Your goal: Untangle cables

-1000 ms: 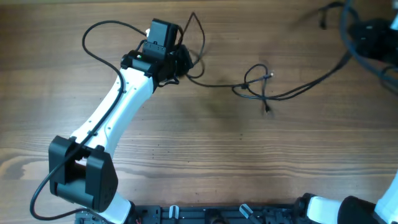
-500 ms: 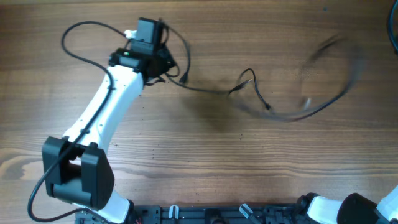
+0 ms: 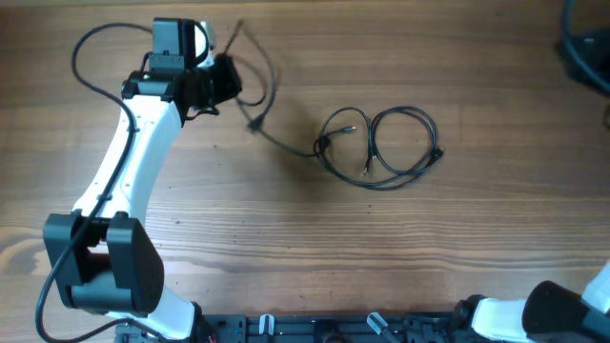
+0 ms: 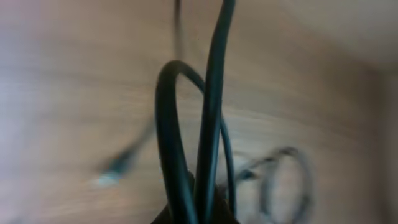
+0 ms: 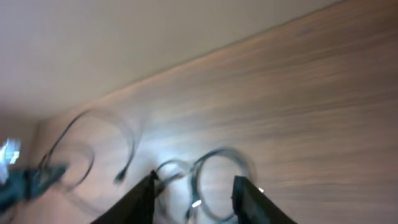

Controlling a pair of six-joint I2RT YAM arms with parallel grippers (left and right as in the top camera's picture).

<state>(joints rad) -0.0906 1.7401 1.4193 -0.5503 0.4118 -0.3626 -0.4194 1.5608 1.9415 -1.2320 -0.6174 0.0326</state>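
The cables are thin black cords. Two loose coils [image 3: 405, 143] lie at the table's middle, and one strand runs left from them to a raised loop [image 3: 264, 88]. My left gripper [image 3: 227, 81] is shut on that loop at the far left. In the left wrist view two cable strands [image 4: 211, 93] rise from between its jaws [image 4: 198, 215]. My right gripper [image 5: 196, 183] is open with nothing between its fingers, high above the blurred coils [image 5: 224, 152]. In the overhead view only a dark part of the right arm [image 3: 583, 48] shows at the top right corner.
A plug end [image 3: 255, 124] hangs or lies just below the left gripper. The left arm's own thicker wire [image 3: 91, 48] arcs behind it. The wooden table [image 3: 381, 248] carries nothing else. The arm bases sit along the front edge.
The right gripper has opened and let go of the cable, which sprang back into coils at the middle. The left arm has swung left with its loop. The right arm has drawn back.
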